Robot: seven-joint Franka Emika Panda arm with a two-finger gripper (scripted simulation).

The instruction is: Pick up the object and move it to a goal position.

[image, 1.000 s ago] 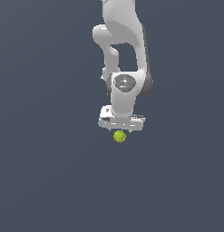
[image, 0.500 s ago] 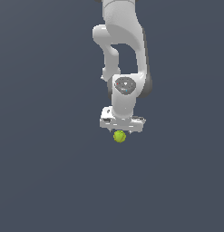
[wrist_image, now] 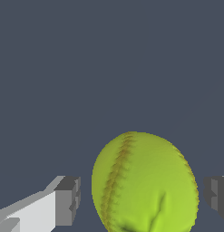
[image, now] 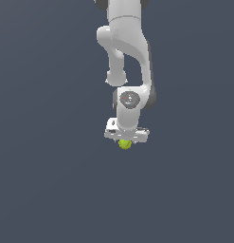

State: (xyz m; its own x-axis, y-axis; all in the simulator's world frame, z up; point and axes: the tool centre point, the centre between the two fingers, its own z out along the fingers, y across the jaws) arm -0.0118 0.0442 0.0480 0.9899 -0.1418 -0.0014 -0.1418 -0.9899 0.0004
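The yellow-green ball rests on the dark grey floor, directly under my white gripper, and only its lower part shows below the hand in the exterior view. In the wrist view the ball sits between my two grey fingertips, with a narrow gap on each side. The gripper is open around the ball, and neither pad visibly touches it.
A plain dark grey floor surrounds the ball on all sides. No other objects, containers or edges are in view. The white arm rises straight up above the gripper.
The gripper has come down a little over the ball, so less of the ball shows below the hand. The ball has not moved.
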